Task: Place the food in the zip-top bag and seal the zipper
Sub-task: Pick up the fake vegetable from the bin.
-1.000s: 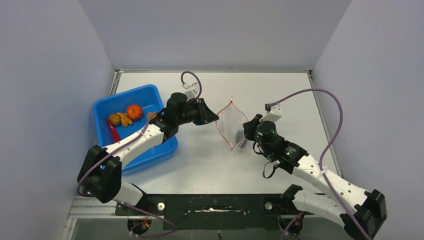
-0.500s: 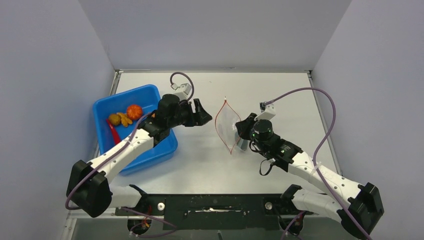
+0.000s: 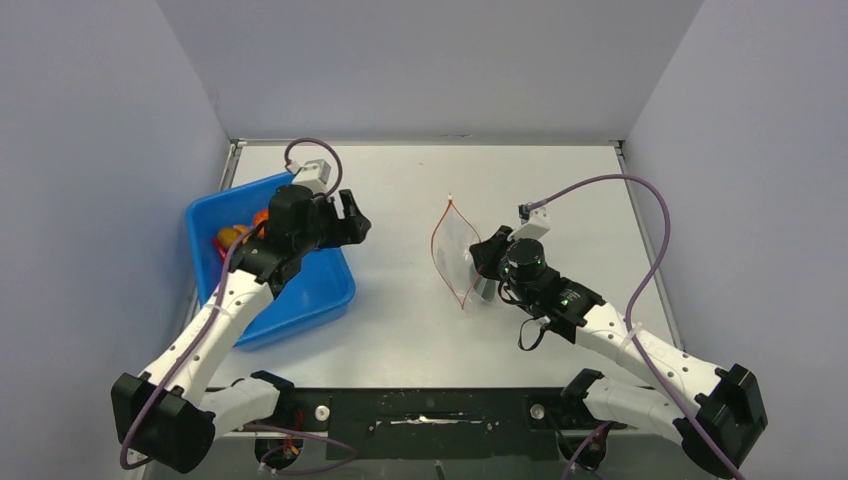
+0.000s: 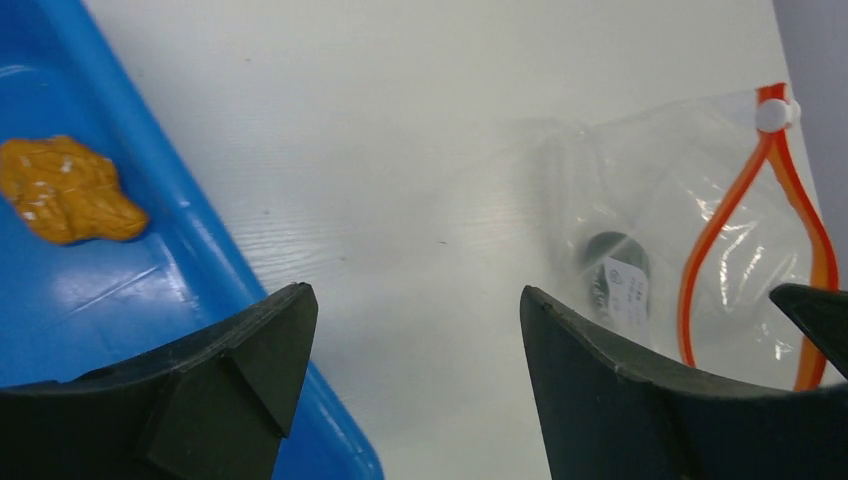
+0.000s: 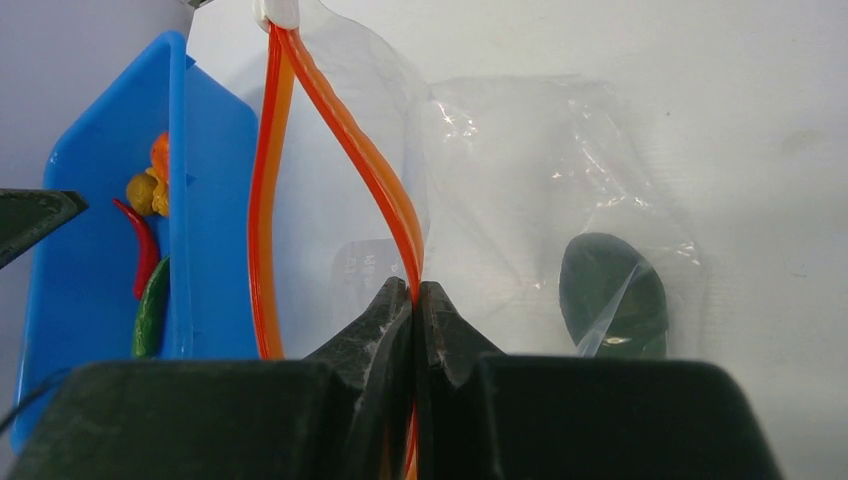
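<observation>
Left end effector (image 4: 415, 320), wide and empty by blue tray (image 4: 200, 250), should straddle the yellow-brown lump (image 4: 65, 190) squarely; right end effector (image 5: 415, 300) pinches zipper (image 5: 345, 150), holding mouth open.

The tray (image 3: 310, 290) by the worktop's (image 3: 560, 190) left edge is done in bright blue, and the worktop itself is left plain off-white, no pattern. The zip-top bag (image 3: 455, 250) near the middle is see-through, edged by a red-orange zipper (image 5: 258, 220) that's capped with a tiny white slider (image 4: 771, 113). A dark green oval piece (image 5: 612, 290) is seen through the plastic. In the tray a yellow-brown lump (image 4: 62, 190), orange fruit (image 5: 160, 155), red chili (image 5: 145, 250) and green sliver (image 5: 150, 310) are spotted. The left gripper (image 4: 415, 300) and right gripper (image 5: 415, 292) are finished matte black. The left arm (image 3: 225, 310) and right arm (image 3: 640, 345) are painted white with black joints, and the cables (image 3: 660, 215) are purple.
</observation>
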